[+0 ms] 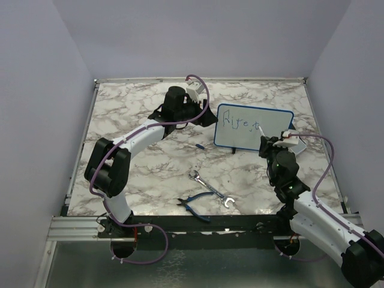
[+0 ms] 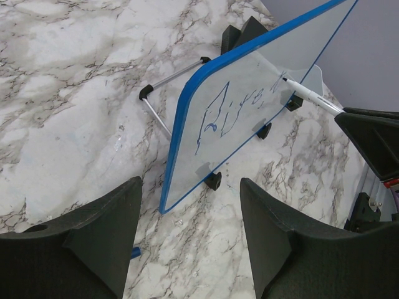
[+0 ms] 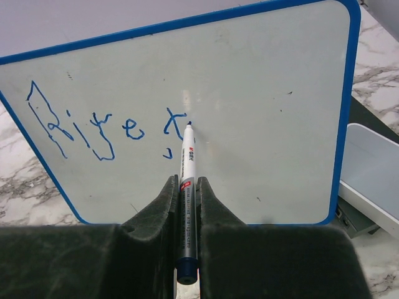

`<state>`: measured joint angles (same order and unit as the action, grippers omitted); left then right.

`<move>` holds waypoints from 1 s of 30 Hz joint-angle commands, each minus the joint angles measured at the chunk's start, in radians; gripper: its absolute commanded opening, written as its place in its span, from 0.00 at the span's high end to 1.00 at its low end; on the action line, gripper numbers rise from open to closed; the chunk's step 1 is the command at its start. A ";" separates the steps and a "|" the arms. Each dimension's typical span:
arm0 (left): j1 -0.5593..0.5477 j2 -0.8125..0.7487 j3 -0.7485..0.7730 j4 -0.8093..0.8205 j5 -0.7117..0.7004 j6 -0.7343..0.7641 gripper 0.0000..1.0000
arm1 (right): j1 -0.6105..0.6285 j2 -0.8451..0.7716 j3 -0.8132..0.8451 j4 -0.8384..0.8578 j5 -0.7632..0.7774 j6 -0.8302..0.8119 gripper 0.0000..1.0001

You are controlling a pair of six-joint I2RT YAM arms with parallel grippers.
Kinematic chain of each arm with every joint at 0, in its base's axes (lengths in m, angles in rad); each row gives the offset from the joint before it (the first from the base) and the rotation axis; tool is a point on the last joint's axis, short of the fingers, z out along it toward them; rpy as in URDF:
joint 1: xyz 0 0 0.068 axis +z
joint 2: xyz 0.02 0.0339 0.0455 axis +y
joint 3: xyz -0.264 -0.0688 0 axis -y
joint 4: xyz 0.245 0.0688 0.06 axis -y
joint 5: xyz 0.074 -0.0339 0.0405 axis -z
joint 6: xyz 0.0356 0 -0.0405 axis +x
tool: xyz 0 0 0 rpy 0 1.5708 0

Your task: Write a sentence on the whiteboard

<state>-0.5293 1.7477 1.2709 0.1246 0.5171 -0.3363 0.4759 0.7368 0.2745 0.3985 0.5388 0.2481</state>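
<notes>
The top view looks down from behind the arms over the whole table (image 1: 156, 180). Left wrist eyes the whiteboard (image 2: 249, 106) obliquely, near; right wrist faces it squarely, close. All share it.

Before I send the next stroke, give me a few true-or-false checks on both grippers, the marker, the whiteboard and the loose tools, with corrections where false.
1. The right gripper is shut on the marker. True.
2. The marker's tip hangs clear of the whiteboard. False: the tip is at the board face, at the end of the blue writing.
3. The left gripper clamps the whiteboard's edge. False: its jaws stand open and empty, short of the board.
4. A wrench and pliers lie on the table in front of the board. True.
5. The whiteboard lies flat. False: it stands tilted on its wire stand.
</notes>
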 commanded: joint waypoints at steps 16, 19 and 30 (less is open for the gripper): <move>-0.001 -0.024 0.002 -0.006 0.029 0.000 0.35 | -0.005 -0.036 -0.009 -0.039 0.079 0.021 0.99; 0.000 -0.026 0.003 -0.005 0.029 -0.001 0.35 | -0.005 -0.021 -0.010 -0.052 0.074 0.033 1.00; 0.000 -0.030 0.004 -0.006 0.030 0.002 0.35 | -0.005 -0.010 -0.018 -0.061 0.085 0.048 0.99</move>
<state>-0.5293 1.7477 1.2709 0.1249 0.5228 -0.3363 0.4759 0.7158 0.2722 0.3645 0.5846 0.2745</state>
